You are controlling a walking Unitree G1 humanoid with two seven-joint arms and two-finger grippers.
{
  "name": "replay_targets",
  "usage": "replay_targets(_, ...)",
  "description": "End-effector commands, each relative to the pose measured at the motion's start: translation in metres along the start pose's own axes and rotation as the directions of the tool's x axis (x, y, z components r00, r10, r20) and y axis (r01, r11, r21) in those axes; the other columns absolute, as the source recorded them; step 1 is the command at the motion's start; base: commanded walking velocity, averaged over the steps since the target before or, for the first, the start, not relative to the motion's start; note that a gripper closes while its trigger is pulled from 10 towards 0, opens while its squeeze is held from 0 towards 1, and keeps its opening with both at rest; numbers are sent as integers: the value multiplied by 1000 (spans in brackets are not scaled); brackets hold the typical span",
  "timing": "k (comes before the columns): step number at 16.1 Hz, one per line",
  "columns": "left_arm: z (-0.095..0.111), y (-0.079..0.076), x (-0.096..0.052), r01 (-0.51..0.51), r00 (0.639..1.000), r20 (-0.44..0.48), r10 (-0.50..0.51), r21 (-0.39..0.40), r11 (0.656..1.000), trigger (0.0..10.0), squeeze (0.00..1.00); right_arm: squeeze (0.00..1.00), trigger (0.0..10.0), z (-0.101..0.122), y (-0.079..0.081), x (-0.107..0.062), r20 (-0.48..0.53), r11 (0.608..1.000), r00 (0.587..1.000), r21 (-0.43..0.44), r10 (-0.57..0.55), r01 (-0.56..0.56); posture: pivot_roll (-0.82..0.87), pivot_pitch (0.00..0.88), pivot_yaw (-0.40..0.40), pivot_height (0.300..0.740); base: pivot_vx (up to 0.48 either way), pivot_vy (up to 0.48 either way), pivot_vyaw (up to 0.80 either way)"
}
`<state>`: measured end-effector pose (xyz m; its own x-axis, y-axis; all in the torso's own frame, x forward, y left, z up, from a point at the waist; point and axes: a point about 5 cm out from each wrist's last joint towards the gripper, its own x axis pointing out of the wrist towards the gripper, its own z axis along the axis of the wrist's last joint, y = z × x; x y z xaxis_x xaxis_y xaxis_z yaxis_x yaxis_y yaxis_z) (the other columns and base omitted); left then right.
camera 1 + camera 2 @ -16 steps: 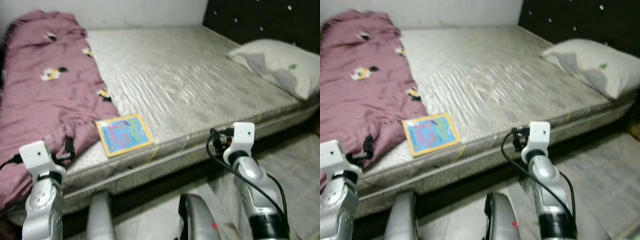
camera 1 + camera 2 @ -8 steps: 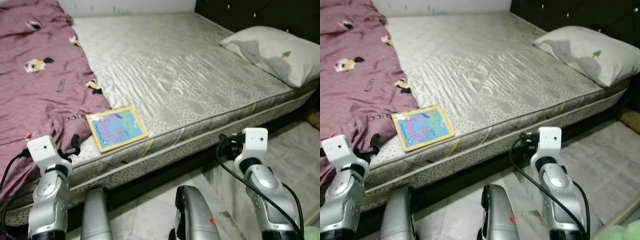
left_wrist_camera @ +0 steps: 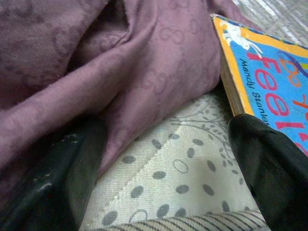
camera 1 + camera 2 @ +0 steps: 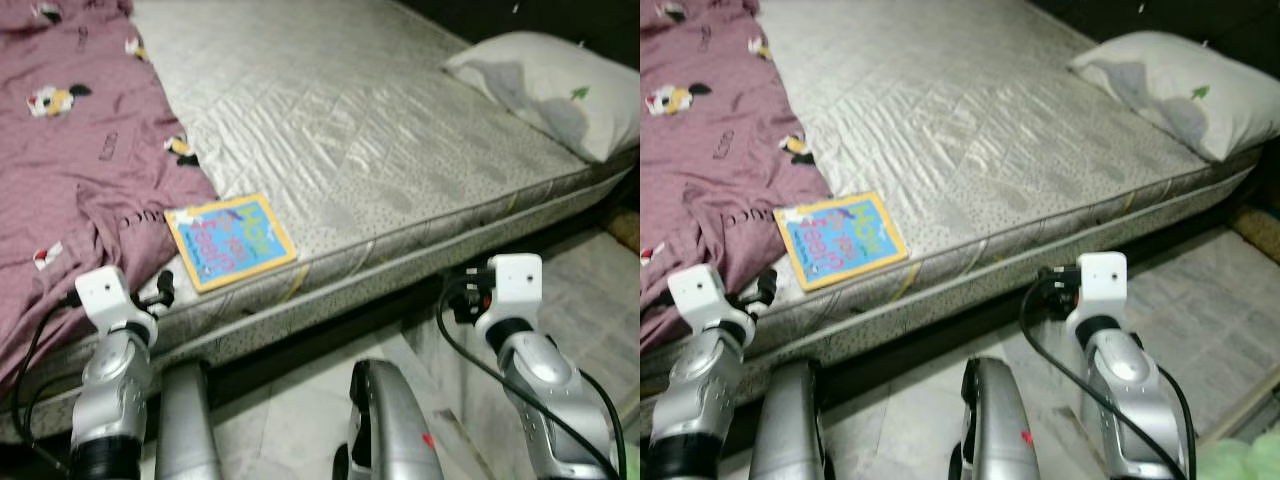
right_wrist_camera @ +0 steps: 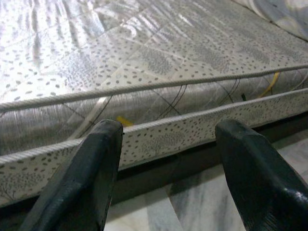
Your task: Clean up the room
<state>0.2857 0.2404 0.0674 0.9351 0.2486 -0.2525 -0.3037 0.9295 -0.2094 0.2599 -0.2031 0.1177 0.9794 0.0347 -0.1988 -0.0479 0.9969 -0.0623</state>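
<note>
Book: you have a children's book (image 4: pixel 230 241) with a blue cover and yellow border lying flat on the mattress (image 4: pixel 380 150), close to the near edge, its left side just beside the folds of the purple blanket (image 4: pixel 80 170).
Book, close view: in the left wrist view you see the book's (image 3: pixel 269 77) yellow-edged corner and blue cover with red lettering, resting on the dotted mattress fabric and touching the blanket (image 3: pixel 110 57).
Left gripper: your left gripper (image 3: pixel 163 168) sits at the near edge of the mattress with its fingers apart; one finger (image 3: pixel 53 178) lies against the blanket, the other finger (image 3: pixel 269 163) is just below the book's corner. Nothing is held between them.
Left arm: you see it (image 4: pixel 115 380) raised at the lower left of the head views, its wrist close to the mattress edge below the book.
Right gripper: your right gripper (image 5: pixel 166 178) faces the side of the mattress with its fingers spread wide and holding nothing; the mattress's piped edge (image 5: pixel 159 86) runs across in front of it.
Right arm: it (image 4: pixel 530 350) stands over the tiled floor (image 4: pixel 590 280), near the bed's side and well apart from the book.
Pillow: you have a pale pillow (image 4: pixel 550 85) at the far right end of the mattress.
Blanket: it covers the left part of the bed and hangs over the near edge.
</note>
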Motion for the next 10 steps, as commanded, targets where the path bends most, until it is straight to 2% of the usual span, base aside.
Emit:
replay_targets(1,-1,-5,3,23,1000,-8,-23,-8,1000,10000,0,0,10000,-3,-8,-9,-22,1000,1000,-26,-14,14,-199,136,-126,475,0,0,0)
replay_targets(6,10,-18,14,51,998,30,-50,-20,998,10000,0,0,10000,-1,-6,-10,-21,999,1000,-31,-8,7,-202,130,-122,456,0,0,0)
replay_targets(8,11,-18,12,44,997,59,-43,-9,999,10000,0,0,10000,0,-5,-9,-20,1000,1000,-28,-6,5,-199,125,-120,456,0,0,0)
replay_targets(10,16,-21,0,46,990,131,-45,-2,999,10000,0,0,10000,-1,-4,-7,-17,1000,1000,-22,-4,4,-191,114,-112,456,0,0,0)
